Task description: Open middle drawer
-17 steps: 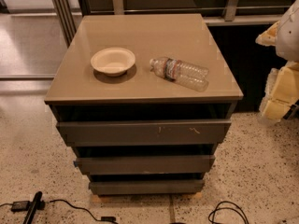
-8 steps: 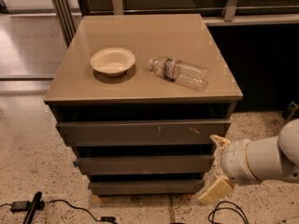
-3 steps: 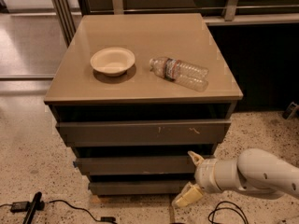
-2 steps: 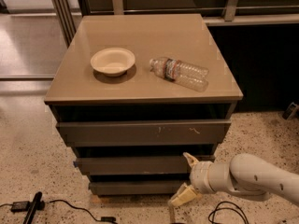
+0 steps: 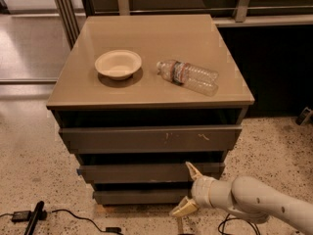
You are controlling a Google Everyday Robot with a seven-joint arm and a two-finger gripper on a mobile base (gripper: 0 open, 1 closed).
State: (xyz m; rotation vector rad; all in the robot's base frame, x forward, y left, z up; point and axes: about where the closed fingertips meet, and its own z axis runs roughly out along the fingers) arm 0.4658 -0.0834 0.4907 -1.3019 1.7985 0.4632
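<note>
The middle drawer (image 5: 142, 172) is a plain grey-brown front below the scratched top drawer front (image 5: 146, 139) and above the narrow lowest front (image 5: 132, 196). It stands shut, flush with the stack. My gripper (image 5: 187, 190) comes in from the lower right on a white arm. Its two cream fingers are spread apart. The upper fingertip (image 5: 190, 169) lies at the right part of the middle drawer's front. The lower fingertip (image 5: 180, 210) hangs in front of the lowest drawer. Nothing is held.
On the cabinet top (image 5: 146, 33) sit a cream bowl (image 5: 118, 64) and a clear plastic bottle (image 5: 188, 76) lying on its side. Black cables (image 5: 58, 214) lie on the speckled floor at lower left. A dark shelf unit (image 5: 274, 58) stands at the right.
The arm has swung from the right side down and leftward in front of the lower drawers. The open gripper now reaches the middle drawer's front. The drawers have not moved.
</note>
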